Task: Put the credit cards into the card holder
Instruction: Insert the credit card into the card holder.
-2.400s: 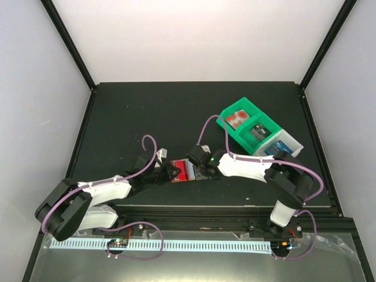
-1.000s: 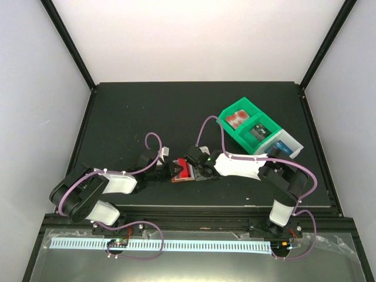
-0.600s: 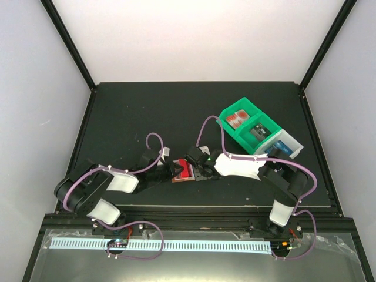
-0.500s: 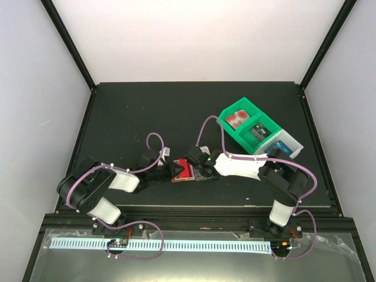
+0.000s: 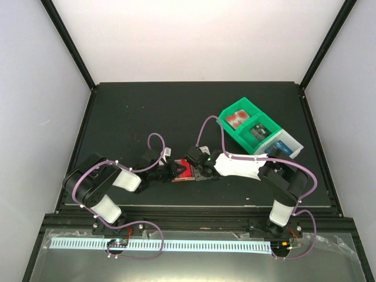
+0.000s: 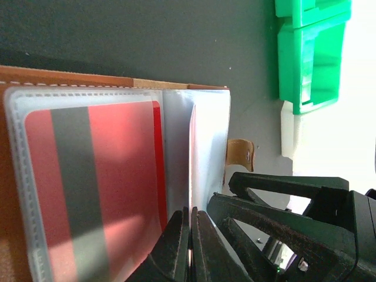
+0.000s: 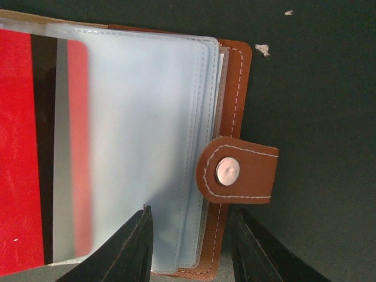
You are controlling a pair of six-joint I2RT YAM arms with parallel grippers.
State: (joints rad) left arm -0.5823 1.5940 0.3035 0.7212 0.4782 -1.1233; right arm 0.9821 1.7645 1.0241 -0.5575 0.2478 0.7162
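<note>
- The card holder (image 5: 183, 172) lies open on the tabletop (image 5: 135, 111), directly between the two claws, which come at it from opposite sides.
- The left claw (image 6: 189, 216) is closed, its two fingers pressed tip to tip.
- Its tips sit at the edge of the clear sleeves (image 7: 147, 117), where one leaf stands up just in front of them. I cannot tell whether that leaf is caught between the tips.
- Beside the left claw's tips, to their left in its wrist view, a red card (image 6: 111, 188) with a dark stripe sits inside a stitched clear pocket. It lies flat against the brown leather.
- The right claw (image 7: 191, 226) is open, fingers apart, with nothing clamped between them. The near edge of the sleeves and the holder's stitched leather border show in the gap between its fingers.
- Just ahead of the right claw, the snap tab (image 7: 238, 170) sticks out past the holder's edge, round metal stud facing up.
- The other cards are well apart from both claws, beyond the right claw's arm.
- A red-and-pale card (image 5: 236, 120) and a dark card (image 5: 257, 134) each lie in their own compartment of the green bin (image 5: 261, 115).
- A blue card (image 5: 281, 150) lies in the pale grey bin (image 5: 295, 145), which touches the green one.
</note>
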